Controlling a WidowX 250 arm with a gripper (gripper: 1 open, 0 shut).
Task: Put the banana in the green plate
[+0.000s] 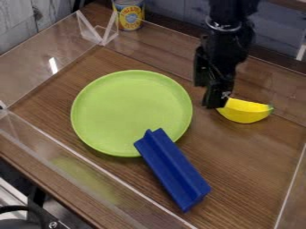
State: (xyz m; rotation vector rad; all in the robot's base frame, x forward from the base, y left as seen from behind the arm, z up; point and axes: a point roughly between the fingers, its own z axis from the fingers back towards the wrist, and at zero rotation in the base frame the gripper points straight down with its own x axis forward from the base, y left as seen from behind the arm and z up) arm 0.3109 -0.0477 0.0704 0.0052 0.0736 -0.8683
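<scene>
The banana (245,111), short, curved and bright yellow with a greenish tip, lies on the wooden table to the right of the green plate (129,111). The plate is large, round and lime-green, with nothing on its face. My black gripper (216,93) hangs straight down just left of the banana's near end, its fingertips close above the table between plate and banana. Its fingers stand open with nothing between them, and they are turned nearly edge-on to the camera.
A blue rectangular block (171,167) lies at the plate's front edge, overlapping its rim. A yellow-labelled can (128,14) stands at the back. Clear plastic walls (36,134) enclose the table on the left and front.
</scene>
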